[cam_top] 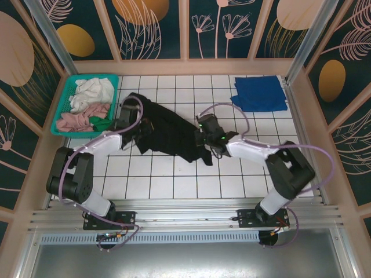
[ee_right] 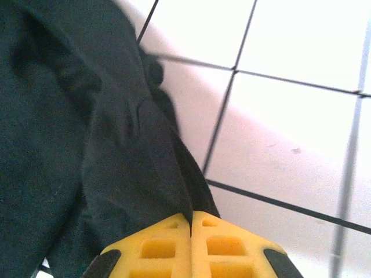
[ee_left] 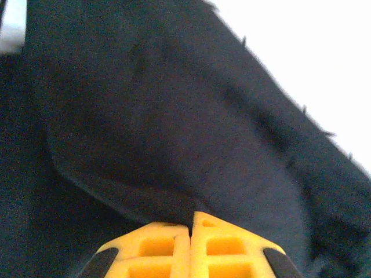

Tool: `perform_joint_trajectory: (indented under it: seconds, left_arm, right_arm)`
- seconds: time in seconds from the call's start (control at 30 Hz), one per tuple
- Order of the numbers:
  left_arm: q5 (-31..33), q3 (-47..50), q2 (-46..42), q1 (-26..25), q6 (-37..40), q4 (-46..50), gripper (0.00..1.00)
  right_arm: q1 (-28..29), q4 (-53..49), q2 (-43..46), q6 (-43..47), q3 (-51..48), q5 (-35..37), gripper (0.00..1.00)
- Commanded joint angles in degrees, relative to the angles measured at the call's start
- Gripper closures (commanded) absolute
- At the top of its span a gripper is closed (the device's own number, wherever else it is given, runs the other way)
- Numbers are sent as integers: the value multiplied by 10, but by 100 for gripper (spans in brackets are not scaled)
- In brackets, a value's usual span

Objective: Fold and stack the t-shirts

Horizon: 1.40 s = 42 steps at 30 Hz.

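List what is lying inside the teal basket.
The basket holds a crumpled white cloth, a pink cloth and a green cloth. Anything beneath them is covered.

The white tiled worktop (cam_top: pixel 174 179) carries three things. A teal mesh basket (cam_top: pixel 93 77) sits in its far left corner. A folded blue t-shirt (cam_top: pixel 259 94) lies flat in the far right corner. A black t-shirt (cam_top: pixel 171 130) lies rumpled across the middle tiles, well apart from the blue one.

Near desk (cam_top: pixel 174 185) lies bare; black t-shirt (cam_top: pixel 168 130) spans the middle, basket (cam_top: pixel 60 113) far left, blue t-shirt (cam_top: pixel 259 94) far right.
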<state>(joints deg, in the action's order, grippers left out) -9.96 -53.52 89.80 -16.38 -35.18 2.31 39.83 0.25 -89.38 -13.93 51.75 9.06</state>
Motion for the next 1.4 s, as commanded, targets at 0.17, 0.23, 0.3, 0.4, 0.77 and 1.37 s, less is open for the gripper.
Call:
perform_joint_trajectory:
  seconds: [0.17,0.23,0.3,0.4,0.77,1.37]
  left_arm:
    - [33,-413,41,-1,73,135,100]
    - [20,-492,104,-1,78,137,100]
    - [15,-577,187,-1,78,148,100]
    - [4,-744,352,-1,81,218,70]
    - [96,-461,182,-11,111,185,18]
    - [67,-19,153,-143,-2,-14,28]
  right_arm:
    - [-4,-29,244,-112,-95,-54,100]
    - [-11,-45,274,-159,-120,-47,100]
    - [-25,-61,281,-197,-143,-23,100]
    - [-80,-85,255,-228,-167,-18,100]
    - [-140,-94,236,-140,-112,-45,47]
    - [-182,-102,-285,-2,299,-114,42]
